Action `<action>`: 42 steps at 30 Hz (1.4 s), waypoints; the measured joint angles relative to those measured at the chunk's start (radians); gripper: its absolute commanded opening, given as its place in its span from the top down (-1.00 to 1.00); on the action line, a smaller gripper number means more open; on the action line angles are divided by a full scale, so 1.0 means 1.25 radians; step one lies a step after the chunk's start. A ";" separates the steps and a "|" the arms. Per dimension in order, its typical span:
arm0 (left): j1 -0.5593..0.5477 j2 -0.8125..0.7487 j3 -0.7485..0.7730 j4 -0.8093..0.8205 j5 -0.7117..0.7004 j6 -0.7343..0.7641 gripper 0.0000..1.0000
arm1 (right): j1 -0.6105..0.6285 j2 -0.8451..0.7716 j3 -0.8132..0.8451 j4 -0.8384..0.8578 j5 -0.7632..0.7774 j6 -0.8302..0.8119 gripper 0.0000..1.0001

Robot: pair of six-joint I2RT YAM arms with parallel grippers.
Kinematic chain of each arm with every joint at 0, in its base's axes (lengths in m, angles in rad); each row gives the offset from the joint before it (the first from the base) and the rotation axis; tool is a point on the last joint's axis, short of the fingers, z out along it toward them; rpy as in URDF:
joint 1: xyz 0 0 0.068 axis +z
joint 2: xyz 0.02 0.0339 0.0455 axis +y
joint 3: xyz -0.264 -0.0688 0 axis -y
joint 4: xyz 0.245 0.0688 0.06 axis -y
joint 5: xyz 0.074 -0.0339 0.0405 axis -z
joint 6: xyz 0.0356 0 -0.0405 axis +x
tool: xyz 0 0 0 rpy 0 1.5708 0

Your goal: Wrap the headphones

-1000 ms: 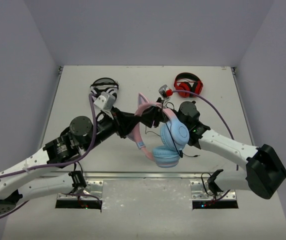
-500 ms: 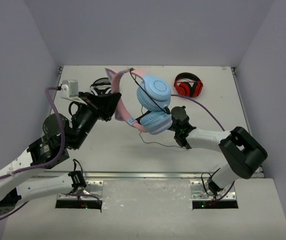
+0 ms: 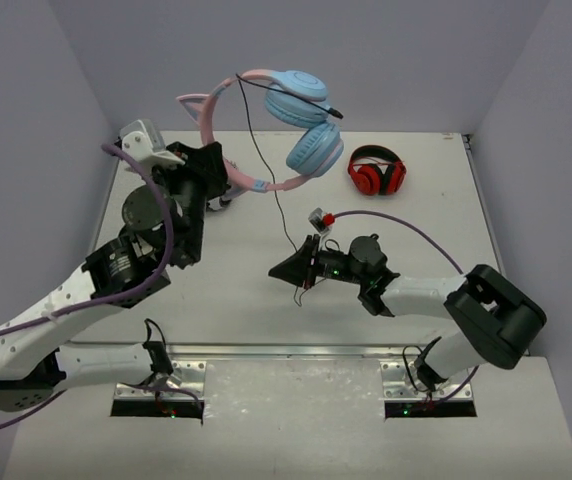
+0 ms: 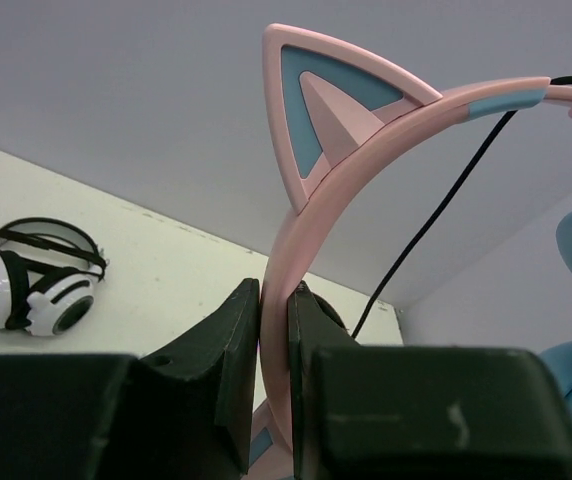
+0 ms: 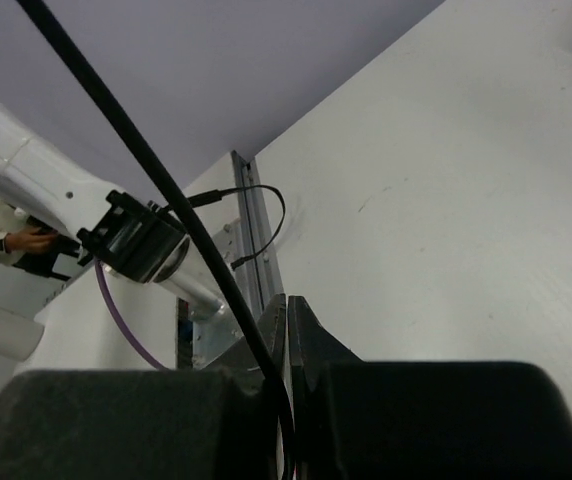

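The headphones (image 3: 276,100) hang high in the air over the far part of the table: pink headband with a cat ear (image 4: 331,110), two light blue earcups (image 3: 314,148). My left gripper (image 3: 209,165) is shut on the pink headband (image 4: 278,330). The thin black cable (image 3: 271,190) runs from the headband down to my right gripper (image 3: 284,270), which is low over the table's middle and shut on the cable (image 5: 166,190). The cable passes between the right jaws near their base.
White-and-black headphones (image 4: 34,280) lie at the far left of the table, mostly hidden by the left arm in the top view. Red-and-black headphones (image 3: 377,171) lie at the far right. The table's front rail (image 5: 256,250) shows in the right wrist view.
My left gripper has lifted the headphones higher and toward the back. My right gripper has moved down and a little toward the front.
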 measured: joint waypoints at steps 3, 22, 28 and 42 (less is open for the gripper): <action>0.050 0.060 0.055 -0.016 -0.012 0.007 0.99 | 0.026 -0.068 -0.026 -0.035 0.013 -0.024 0.97; 0.450 0.300 0.081 -0.148 0.201 -0.022 0.99 | 0.166 -0.356 0.100 -0.626 0.222 -0.335 0.97; 0.440 0.269 -0.164 -0.071 0.180 0.010 0.99 | 0.168 -0.315 0.336 -0.887 0.280 -0.464 0.97; 0.169 0.246 -0.493 -0.049 0.162 -0.116 1.00 | 0.102 -0.180 0.684 -1.243 0.466 -0.742 0.97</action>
